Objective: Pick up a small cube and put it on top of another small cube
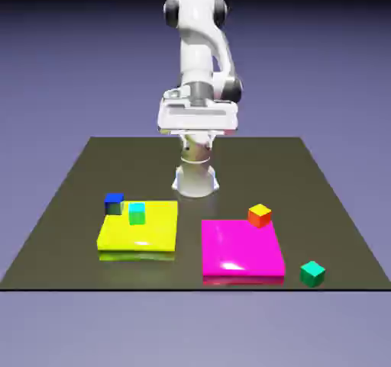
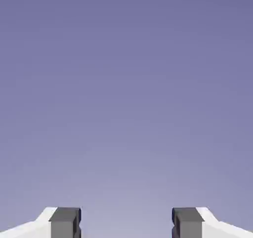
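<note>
Gripper (image 2: 126, 223) open and empty, I wait high above the worktop (image 1: 252, 167), the teal-green cube (image 1: 312, 274) well out in front and below, apart from the magenta slab (image 1: 241, 249), likely leaving my fingers room to close.

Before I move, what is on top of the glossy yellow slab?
The small cube with a cyan top and green side appears to rest on the glossy yellow slab; the surface beneath it is hidden.
</note>
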`<action>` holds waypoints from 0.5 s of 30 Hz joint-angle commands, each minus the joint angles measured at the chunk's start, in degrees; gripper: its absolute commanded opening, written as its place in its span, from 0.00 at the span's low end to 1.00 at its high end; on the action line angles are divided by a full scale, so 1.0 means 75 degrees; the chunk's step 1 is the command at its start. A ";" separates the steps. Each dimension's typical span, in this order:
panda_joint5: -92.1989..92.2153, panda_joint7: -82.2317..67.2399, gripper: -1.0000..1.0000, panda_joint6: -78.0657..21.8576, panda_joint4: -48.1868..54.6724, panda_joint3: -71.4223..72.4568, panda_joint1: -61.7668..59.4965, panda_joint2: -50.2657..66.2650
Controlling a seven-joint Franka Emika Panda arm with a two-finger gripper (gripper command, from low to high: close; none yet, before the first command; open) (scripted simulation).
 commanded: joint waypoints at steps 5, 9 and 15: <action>-0.0288 0.0155 0.50 -0.0779 0.1088 0.0339 0.0332 0.1385; -0.0518 0.0280 0.50 -0.1401 0.1959 0.0610 0.0598 0.2492; -0.0864 0.0466 0.50 -0.2335 0.3265 0.1016 0.0996 0.4153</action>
